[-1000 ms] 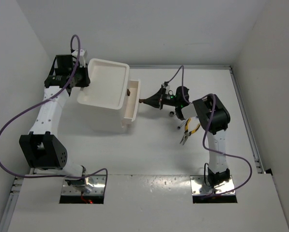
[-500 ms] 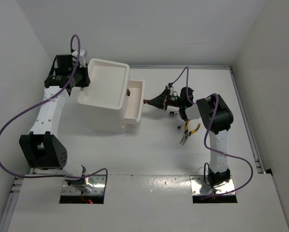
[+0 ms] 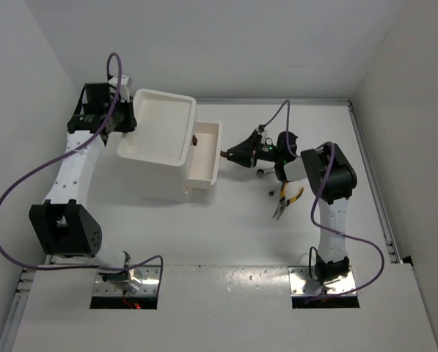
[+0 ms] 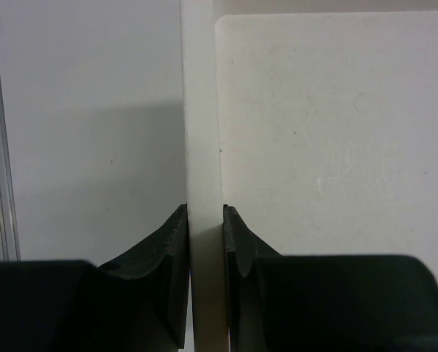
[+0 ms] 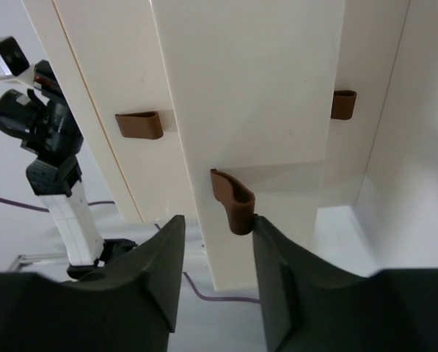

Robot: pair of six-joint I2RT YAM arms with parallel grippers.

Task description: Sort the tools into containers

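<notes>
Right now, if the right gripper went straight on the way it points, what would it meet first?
The red-brown handle of the pulled-out drawer on the white box unit: it sits between the open jaws of the right gripper. Behind it comes the drawer front; depth is hard to judge.

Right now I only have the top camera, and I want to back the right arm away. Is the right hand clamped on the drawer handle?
Observer: No. In the right wrist view the right hand is open. Its jaws stand apart with the brown handle between them.
Operator: Is the left hand gripping anything?
Observer: Yes. The left wrist view shows the left hand shut on the tray rim.
Operator: Are any other drawers facing the right hand?
Observer: Yes. A second handle shows to one side of the brown one and a third handle to the other.
</notes>
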